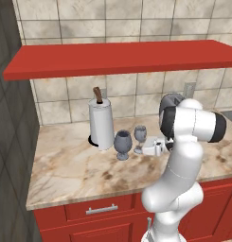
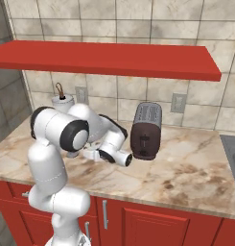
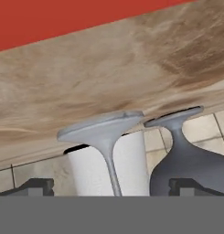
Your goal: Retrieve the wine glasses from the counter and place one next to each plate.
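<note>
Two dark fingertips of the pincer [image 3: 111, 188] stand spread as wide as they go at the near edge of the hand view, holding nothing, and the stem of the slim pale stemmed wine glass [image 3: 107, 146] rises straight ahead in the gap between them. That view is rolled over, so the glass reads foot-up there, though it stands upright on the tan-and-brown marbled stone tabletop [image 1: 79, 170]. Just beside it, toward one fingertip, sits the wider smoky-grey stemmed wine glass [image 3: 189, 157]. Seen from the left base, the white hand lies low, just right of the pale glass, whose long axis is vertical; reaching it looks like a short level advance. Behind both glasses stands a tall white paper-towel roll [image 1: 101, 124].
</note>
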